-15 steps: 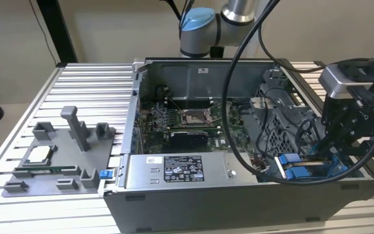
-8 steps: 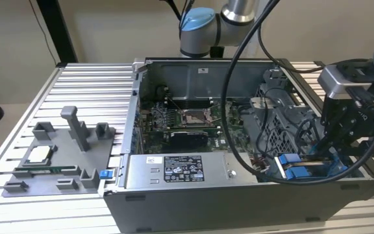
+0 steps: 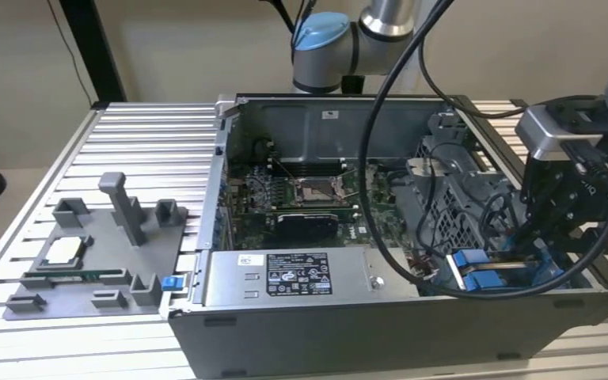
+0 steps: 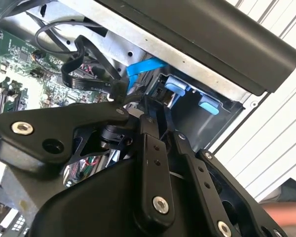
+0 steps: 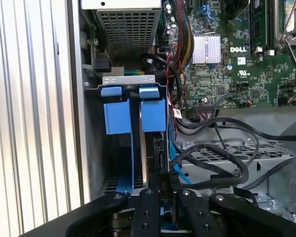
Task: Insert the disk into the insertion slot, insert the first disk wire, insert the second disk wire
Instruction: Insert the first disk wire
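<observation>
The disk sits on edge in the insertion slot at the case's corner. Its blue carrier tab [image 5: 153, 113] stands beside a second blue tab [image 5: 112, 113], and its thin silver edge [image 5: 144, 158] runs down toward me. In the exterior view the blue carriers [image 3: 471, 269] lie at the case's front corner on that view's right. My gripper [image 5: 163, 178] reaches down into this bay with its fingers [image 4: 149, 143] drawn close on a dark disk wire plug [image 5: 158, 150] at the disk's end. A light blue flat wire [image 4: 143, 69] runs beside the fingers.
Thick black cables [image 5: 222, 163] loop over the perforated drive cage next to the bay. The motherboard [image 3: 304, 198] and the grey labelled power-supply box [image 3: 283, 277] fill the case. A grey fixture tray [image 3: 82, 253] lies on the slatted table [image 3: 135, 142] at the exterior view's left.
</observation>
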You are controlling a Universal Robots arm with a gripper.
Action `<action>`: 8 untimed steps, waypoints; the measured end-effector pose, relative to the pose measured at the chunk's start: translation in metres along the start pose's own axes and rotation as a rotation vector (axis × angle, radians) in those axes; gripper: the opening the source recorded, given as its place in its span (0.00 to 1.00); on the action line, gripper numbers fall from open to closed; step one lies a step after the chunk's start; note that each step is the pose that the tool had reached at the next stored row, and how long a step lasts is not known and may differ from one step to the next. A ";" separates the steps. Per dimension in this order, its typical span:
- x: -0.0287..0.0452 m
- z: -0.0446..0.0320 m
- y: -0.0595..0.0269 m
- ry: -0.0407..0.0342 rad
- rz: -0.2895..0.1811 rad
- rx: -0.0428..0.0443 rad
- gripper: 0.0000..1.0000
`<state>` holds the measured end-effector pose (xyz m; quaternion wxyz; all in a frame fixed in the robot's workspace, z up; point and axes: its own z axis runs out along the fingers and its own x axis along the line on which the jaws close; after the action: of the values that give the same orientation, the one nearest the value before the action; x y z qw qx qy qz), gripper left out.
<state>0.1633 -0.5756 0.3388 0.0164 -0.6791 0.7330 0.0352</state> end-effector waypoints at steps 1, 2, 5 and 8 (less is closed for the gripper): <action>-0.0002 0.0000 0.0000 -0.0004 0.000 -0.0001 0.00; -0.0006 0.0001 0.0001 -0.0007 0.000 -0.0001 0.00; -0.0012 0.0002 0.0001 -0.0006 -0.001 -0.0001 0.00; -0.0012 0.0003 0.0001 -0.0015 -0.008 0.0030 0.00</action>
<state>0.1633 -0.5744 0.3385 0.0181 -0.6818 0.7305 0.0345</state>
